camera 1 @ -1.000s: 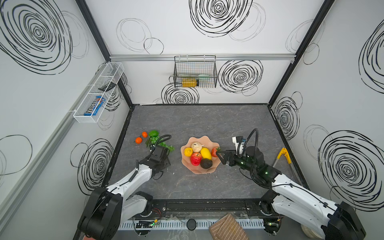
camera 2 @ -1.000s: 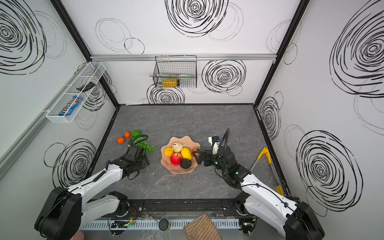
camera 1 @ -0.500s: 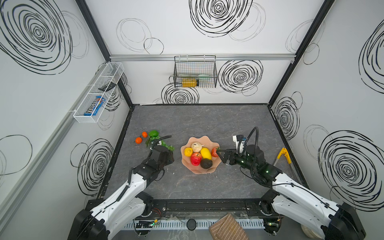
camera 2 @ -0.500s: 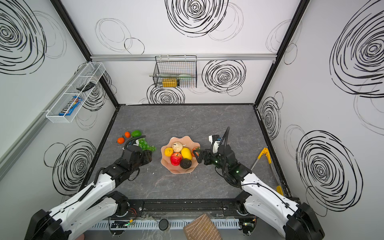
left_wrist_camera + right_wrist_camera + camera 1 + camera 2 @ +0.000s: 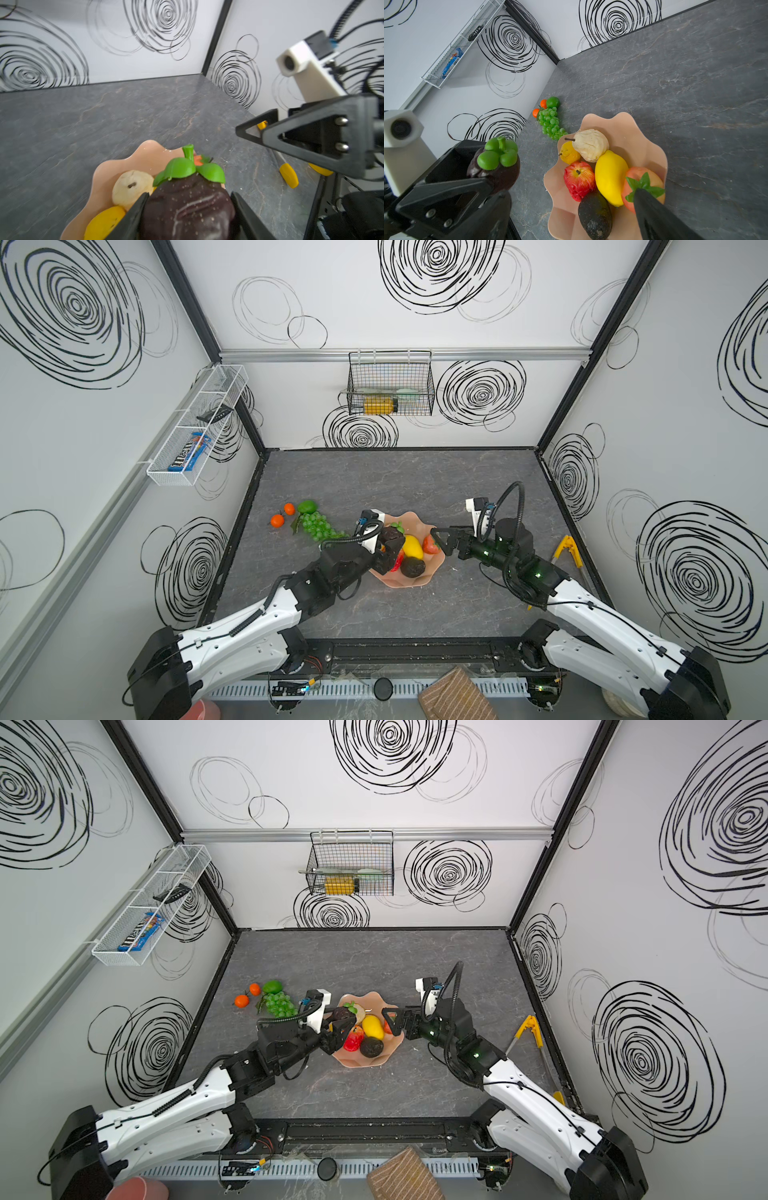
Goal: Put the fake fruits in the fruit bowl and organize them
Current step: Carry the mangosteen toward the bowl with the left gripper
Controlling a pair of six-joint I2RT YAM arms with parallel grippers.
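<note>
Fruit bowl sits central holding six fruits; left gripper pinches one dark mangosteen above its left rim, right gripper hangs spread at the right rim. Risk: released onto the crowded pile, it may roll out. Outstanding far left: two oranges, one lime, one grape bunch.

The fruit bowl is centred on the table. The grape bunch is laid to its left, the tongs well to the right.

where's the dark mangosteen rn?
Mid-table in both top views: the mangosteen is gripped in the left pincer at the fruit bowl's left edge, beside the beige pear.
</note>
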